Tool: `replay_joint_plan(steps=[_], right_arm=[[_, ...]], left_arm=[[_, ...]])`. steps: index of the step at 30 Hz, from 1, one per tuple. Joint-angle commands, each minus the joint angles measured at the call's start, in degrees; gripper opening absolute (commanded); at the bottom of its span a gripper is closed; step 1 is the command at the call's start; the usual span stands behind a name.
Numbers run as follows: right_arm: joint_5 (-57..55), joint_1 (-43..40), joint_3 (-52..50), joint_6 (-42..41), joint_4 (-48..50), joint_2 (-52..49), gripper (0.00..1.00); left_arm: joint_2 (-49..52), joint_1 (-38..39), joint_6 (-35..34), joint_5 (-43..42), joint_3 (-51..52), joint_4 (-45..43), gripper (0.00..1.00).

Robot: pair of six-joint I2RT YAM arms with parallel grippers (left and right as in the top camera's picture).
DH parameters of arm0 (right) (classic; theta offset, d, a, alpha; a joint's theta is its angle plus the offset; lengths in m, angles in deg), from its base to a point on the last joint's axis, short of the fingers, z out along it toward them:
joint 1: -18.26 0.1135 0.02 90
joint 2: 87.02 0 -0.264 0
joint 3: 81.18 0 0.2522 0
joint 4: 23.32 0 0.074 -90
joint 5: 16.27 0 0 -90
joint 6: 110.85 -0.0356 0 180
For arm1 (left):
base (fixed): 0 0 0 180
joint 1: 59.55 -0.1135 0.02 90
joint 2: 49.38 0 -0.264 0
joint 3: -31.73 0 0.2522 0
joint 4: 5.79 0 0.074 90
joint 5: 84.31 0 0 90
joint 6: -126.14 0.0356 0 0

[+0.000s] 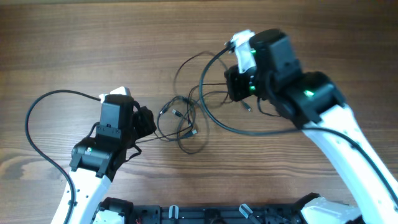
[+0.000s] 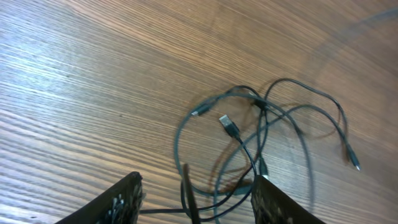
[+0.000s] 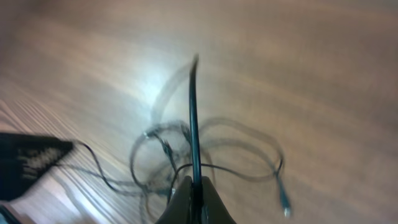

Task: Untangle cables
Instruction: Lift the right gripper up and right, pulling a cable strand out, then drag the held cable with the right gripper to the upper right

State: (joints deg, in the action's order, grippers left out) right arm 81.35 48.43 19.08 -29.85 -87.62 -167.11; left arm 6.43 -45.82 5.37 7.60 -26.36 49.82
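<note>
The cables [image 1: 184, 119] are thin black cords lying in a loose tangle of loops on the wood table, between the two arms. My left gripper [image 1: 149, 122] is at the tangle's left edge. In the left wrist view its jaws [image 2: 196, 196] are open, with a few strands [image 2: 249, 134] running between the fingers. My right gripper [image 1: 232, 84] is at the tangle's upper right. In the right wrist view its jaws [image 3: 194, 194] are shut on one strand [image 3: 193, 118] that rises taut away from them. The other loops [image 3: 163, 149] lie blurred below.
Silvery plug ends lie loose, one [image 2: 229, 125] in the tangle and one [image 2: 352, 163] at its right. A thicker black arm cable [image 1: 30, 124] arcs over the table at the left. The table's front rail [image 1: 205, 213] runs along the bottom.
</note>
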Motion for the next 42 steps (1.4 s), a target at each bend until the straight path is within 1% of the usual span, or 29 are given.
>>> replay_joint_plan(steps=[1,2,4,6,8,10,11,12,13,14,16,18,21,23,26,28,30,31,33,36,37,39,42], right_arm=[[0.28,-0.24,1.79,-0.61,1.75,4.61,0.04],[0.28,-0.24,1.79,-0.61,1.68,5.64,0.04],[0.28,-0.24,1.79,-0.59,1.42,6.08,0.04],[0.26,-0.24,1.79,-0.55,1.46,6.05,0.04],[0.26,-0.24,1.79,-0.57,1.7,6.05,0.04],[0.0,-0.24,1.79,-0.57,1.68,6.08,0.04],[-1.49,-0.24,1.79,-0.59,1.68,6.08,0.04],[-4.42,-0.24,1.79,-1.03,1.84,6.08,0.04],[-7.65,-0.24,1.79,-2.67,2.19,6.08,0.04],[-9.44,-0.24,1.79,-3.61,3.3,6.08,0.04],[-9.64,-1.07,2.29,-1.09,6.99,6.21,0.04],[-10.69,-3.19,5.33,0.07,9.2,6.23,0.04],[-14.49,-7.19,13.53,0.09,12.87,6.45,0.04],[-20.04,-10.51,17.79,0.0,15.34,6.62,0.04],[-35.6,-16.09,18.95,0.02,17.29,7.21,0.05],[-45.79,-20.15,18.93,-0.26,15.87,6.71,0.05],[-55.15,-24.44,18.93,-4.11,12.85,5.68,0.05],[-57.61,-27.26,18.93,-6.12,10.32,4.94,0.05],[-57.7,-33.03,18.91,-10.03,4.28,2.75,0.05],[-52.7,-39.3,18.86,-12.2,-1.36,-1.77,0.04],[-49.4,-42.1,18.86,-15.5,-3.78,-4.15,0.04],[-42.71,-45.13,18.86,-15.63,-5.44,-7.04,0.04],[-27.41,-47.65,18.86,-15.02,-9.99,-11.96,0.04]], left_arm=[[1.2,-0.42,-0.22,9.38,-0.79,0.02,0.57],[2.45,-0.42,-2.69,13.29,-0.79,0.02,0.58],[4.2,-0.42,-6.38,16.74,-0.79,-0.59,0.59],[5.92,-0.42,-7.72,19.45,-0.79,-5.09,0.6],[6.14,-0.42,-7.72,22.73,-0.79,-11.82,0.73],[6.14,-0.42,-7.69,23.28,-0.79,-16.22,0.84],[6.12,-0.39,-7.69,22.49,-0.79,-17.29,0.88],[6.12,-0.42,-7.65,20.2,-0.79,-16.72,0.88],[6.12,-0.39,-7.65,16.31,-0.79,-15.41,0.88],[6.14,-0.39,-7.65,10.32,-0.79,-13.64,0.87],[6.34,-0.39,-7.65,1.79,-0.79,-9.77,0.88],[6.91,-0.39,-7.65,-1.99,-0.76,-6.58,0.89],[9.16,-0.35,-7.65,-2.58,-0.76,-3.61,0.91],[11.17,-0.35,-7.65,-2.91,-0.76,-3.37,0.9],[13.14,-0.35,-7.65,-4.48,-0.76,-3.39,0.9],[13.81,-0.35,-7.65,-4.48,-0.76,-3.39,0.91],[13.97,-0.35,-7.65,-4.46,-0.76,-3.39,0.9],[13.97,-0.35,-7.65,-4.46,-0.76,-3.41,0.91],[13.97,-0.35,-7.65,-4.46,-0.76,-3.41,0.91],[13.97,-0.35,-7.65,-4.46,-0.76,-3.39,0.91],[13.97,-0.35,-7.65,-4.46,-0.76,-3.41,0.91],[13.97,-0.35,-7.65,-4.48,-0.76,-3.37,0.91],[13.97,-0.35,-7.65,-4.46,-0.76,-3.43,0.9]])
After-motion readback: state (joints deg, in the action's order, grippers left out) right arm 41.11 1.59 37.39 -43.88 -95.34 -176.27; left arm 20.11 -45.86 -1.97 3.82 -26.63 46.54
